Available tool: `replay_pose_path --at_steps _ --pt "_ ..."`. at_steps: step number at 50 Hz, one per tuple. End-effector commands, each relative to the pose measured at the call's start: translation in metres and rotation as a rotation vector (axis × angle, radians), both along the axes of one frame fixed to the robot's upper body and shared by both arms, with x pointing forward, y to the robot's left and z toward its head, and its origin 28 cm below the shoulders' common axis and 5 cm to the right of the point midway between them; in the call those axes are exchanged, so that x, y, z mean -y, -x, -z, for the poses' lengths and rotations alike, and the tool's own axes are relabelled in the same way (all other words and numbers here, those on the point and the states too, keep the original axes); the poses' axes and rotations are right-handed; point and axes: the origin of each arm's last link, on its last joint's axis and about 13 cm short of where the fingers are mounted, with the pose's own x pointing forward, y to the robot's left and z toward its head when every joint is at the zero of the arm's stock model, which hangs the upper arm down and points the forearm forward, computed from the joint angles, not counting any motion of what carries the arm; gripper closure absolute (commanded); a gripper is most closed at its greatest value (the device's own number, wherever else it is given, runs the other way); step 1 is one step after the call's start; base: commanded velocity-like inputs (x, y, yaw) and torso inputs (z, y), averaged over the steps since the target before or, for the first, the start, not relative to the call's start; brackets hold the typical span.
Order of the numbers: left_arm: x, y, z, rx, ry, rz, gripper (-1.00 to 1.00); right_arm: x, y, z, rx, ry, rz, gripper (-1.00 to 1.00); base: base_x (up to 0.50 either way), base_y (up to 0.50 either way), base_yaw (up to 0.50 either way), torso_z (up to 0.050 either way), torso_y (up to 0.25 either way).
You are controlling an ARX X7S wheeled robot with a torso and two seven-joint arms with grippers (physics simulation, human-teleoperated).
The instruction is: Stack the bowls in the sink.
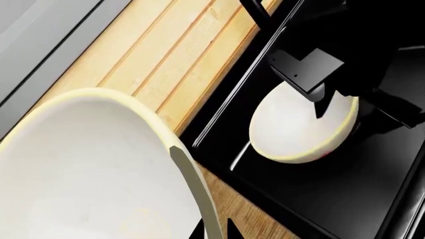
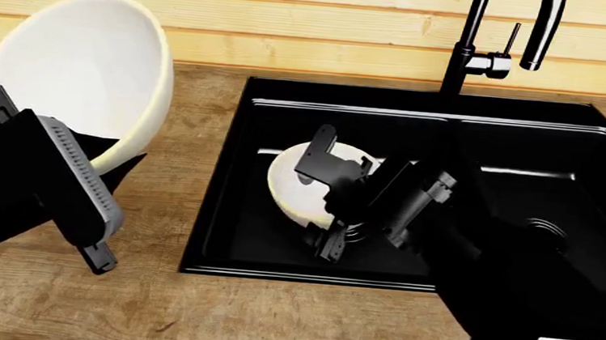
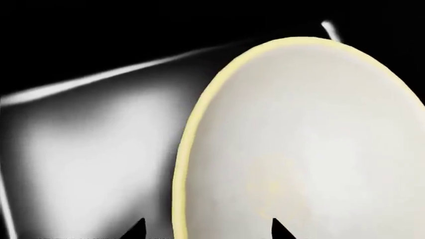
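Note:
My left gripper (image 2: pixel 104 154) is shut on the rim of the large cream-white bowl (image 2: pixel 73 71) and holds it tilted above the wooden counter, left of the black sink (image 2: pixel 210 228). In the left wrist view its fingertips pinch the yellowish rim (image 1: pixel 214 230) of that bowl (image 1: pixel 79 164). The smaller white bowl (image 2: pixel 293 187) stands tilted in the left basin; its red mark shows in the left wrist view (image 1: pixel 299 129). My right gripper (image 2: pixel 325 206) is open, its jaws wide apart astride that bowl's rim (image 3: pixel 207 229).
A tall black faucet (image 2: pixel 462 44) rises behind the sink's divider. The right basin has a round drain (image 2: pixel 542 231). The wooden counter (image 2: pixel 162 313) surrounds the sink, with a plank wall (image 2: pixel 293 23) behind it.

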Motion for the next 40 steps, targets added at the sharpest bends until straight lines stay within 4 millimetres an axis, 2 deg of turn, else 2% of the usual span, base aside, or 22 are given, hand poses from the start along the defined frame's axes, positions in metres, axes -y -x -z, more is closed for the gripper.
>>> replay_pose_path --at_steps 1,9,17,30,40 --pt "-0.001 0.000 -0.004 0.031 -0.002 -0.010 1.00 0.001 0.000 -0.002 0.002 0.003 0.000 -1.00 0.00 0.00 0.00 0.000 0.000" --pt "0.000 -0.002 -0.005 0.034 -0.004 -0.007 1.00 0.003 -0.001 -0.027 0.048 -0.024 0.001 -1.00 0.00 0.00 0.00 0.000 0.000" --pt "0.003 -0.007 -0.008 0.040 -0.006 0.004 1.00 0.012 0.006 -0.055 0.111 -0.069 0.015 -1.00 0.00 0.00 0.00 0.000 0.000" --pt "0.016 -0.031 -0.016 0.061 -0.014 0.061 1.00 0.044 0.047 -0.092 0.229 -0.189 0.068 -1.00 0.00 0.00 0.00 0.000 0.001" --pt "0.033 -0.061 -0.027 0.053 -0.027 0.139 1.00 0.071 0.088 -0.101 0.311 -0.275 0.146 -1.00 0.00 0.00 0.00 0.000 0.000"
